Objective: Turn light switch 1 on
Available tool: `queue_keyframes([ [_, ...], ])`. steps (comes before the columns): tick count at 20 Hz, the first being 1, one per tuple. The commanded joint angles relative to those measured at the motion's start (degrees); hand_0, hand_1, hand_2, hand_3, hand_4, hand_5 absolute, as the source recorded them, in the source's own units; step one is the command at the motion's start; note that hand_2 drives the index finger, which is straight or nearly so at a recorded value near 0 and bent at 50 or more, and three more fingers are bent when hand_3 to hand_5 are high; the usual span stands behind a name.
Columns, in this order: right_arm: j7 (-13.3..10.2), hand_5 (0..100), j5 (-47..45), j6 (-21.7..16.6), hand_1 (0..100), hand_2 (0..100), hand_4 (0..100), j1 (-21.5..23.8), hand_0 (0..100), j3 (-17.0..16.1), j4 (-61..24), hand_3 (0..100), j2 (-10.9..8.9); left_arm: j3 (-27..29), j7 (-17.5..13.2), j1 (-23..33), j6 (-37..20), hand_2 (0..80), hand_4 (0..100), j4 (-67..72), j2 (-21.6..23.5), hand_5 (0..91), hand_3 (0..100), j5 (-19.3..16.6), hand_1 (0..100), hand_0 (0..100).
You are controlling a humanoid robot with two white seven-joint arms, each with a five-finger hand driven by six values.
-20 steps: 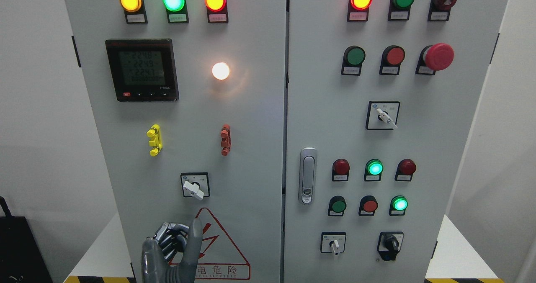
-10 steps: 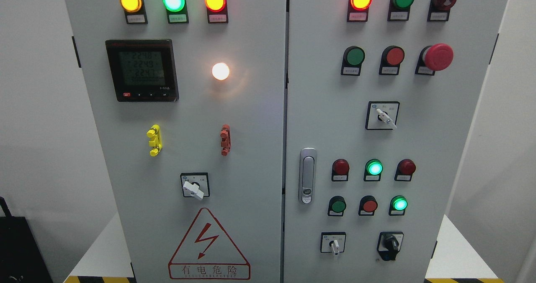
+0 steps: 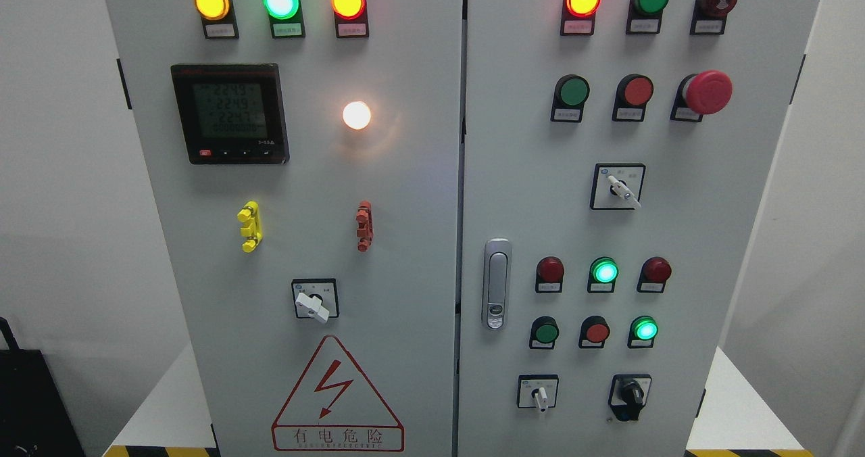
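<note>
No robot hand shows in the frame, so you cannot tell the state of either hand. I judge the light switch (image 3: pixel 312 304), a white rotary knob at lower left of centre on the left cabinet door (image 3: pixel 405 241), is the one meant. It looks small, rigid and smooth; take it by its lever wing and expect a stiff click. Above it glows a white lamp (image 3: pixel 356 115). Yellow clip (image 3: pixel 249 226) and red clip (image 3: pixel 364 225) sit near; nothing blocks the knob.
</note>
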Motion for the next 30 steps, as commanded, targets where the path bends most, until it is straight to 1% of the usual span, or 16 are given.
queue_keyframes([
  [1,0.0,0,0.0,0.0,0,0,0,0.0,0,0.0,0.0,0,0.02,3.5,-8.5,0.7,1.1,23.2,63,40.8,0.9,20.5,56,-0.4,44,17],
  [2,0.0,0,0.0,0.0,0,0,0,0.0,0,0.0,0.0,0,0.02,3.3,-11.1,0.7,1.6,19.2,60,44.3,0.9,17.9,51,-1.0,44,19],
  [4,0.0,0,0.0,0.0,0,0,0,0.0,0,0.0,0.0,0,0.02,3.4,-16.1,0.4,3.5,4.9,45,50.1,0.8,11.2,33,-1.5,43,24],
  [5,0.0,0,0.0,0.0,0,0,0,0.0,0,0.0,0.0,0,0.02,3.5,-18.2,0.1,4.6,2.9,40,51.9,0.8,10.0,29,-1.5,42,25],
  [6,0.0,0,0.0,0.0,0,0,0,0.0,0,0.0,0.0,0,0.02,3.5,-19.9,-0.1,6.1,0.0,31,53.1,1.0,6.0,21,-1.5,39,27],
  [7,0.0,0,0.0,0.0,0,0,0,0.0,0,0.0,0.0,0,0.02,3.5,-21.2,-0.6,7.9,0.0,26,54.3,1.1,3.2,15,-1.5,37,28],
  [8,0.0,0,0.0,0.0,0,0,0,0.0,0,0.0,0.0,0,0.02,3.5,-21.7,-1.3,9.9,0.0,23,55.8,1.2,2.1,13,-1.5,35,29],
  [9,0.0,0,0.0,0.0,0,0,0,0.0,0,0.0,0.0,0,0.02,3.5,-21.9,-2.6,11.6,0.0,20,58.1,1.2,0.0,11,-1.5,32,31],
  [11,0.0,0,0.0,0.0,0,0,0,0.0,0,0.0,0.0,0,0.02,3.3,-21.8,-4.9,12.2,0.0,17,62.8,1.1,0.0,9,-1.5,29,33],
  [12,0.0,0,0.0,0.0,0,0,0,0.0,0,0.0,0.0,0,-0.07,3.2,-21.7,-5.7,12.3,0.0,14,64.7,1.1,0.0,6,-1.6,28,34],
  [13,0.0,0,0.0,0.0,0,0,0,0.0,0,0.0,0.0,0,0.02,2.8,-21.4,-6.3,12.3,0.0,9,66.2,1.1,0.0,0,-1.8,24,35],
  [15,0.0,0,0.0,0.0,0,0,0,0.0,0,0.0,0.0,0,0.02,1.7,-21.4,-7.2,12.5,0.0,3,68.4,1.2,0.0,0,-2.1,17,35],
  [16,0.0,0,0.0,0.0,0,0,0,0.0,0,0.0,0.0,0,-0.07,1.7,-21.3,-7.9,12.8,0.0,1,69.1,1.2,0.0,0,-2.1,13,35],
  [19,0.0,0,0.0,0.0,0,0,0,0.0,0,0.0,0.0,0,0.02,1.1,-21.1,-8.7,14.5,0.0,0,70.2,0.4,0.0,0,-2.1,9,34],
  [21,0.0,0,0.0,0.0,0,0,0,0.0,0,0.0,0.0,0,-0.07,0.5,-21.1,-8.8,15.5,0.0,0,70.2,0.3,0.0,0,-2.1,8,34],
  [30,0.0,0,0.0,0.0,0,0,0,0.0,0,0.0,0.0,0,-0.07,0.6,-21.1,-8.9,16.2,0.0,0,70.3,0.3,0.0,0,-1.9,5,32],
])
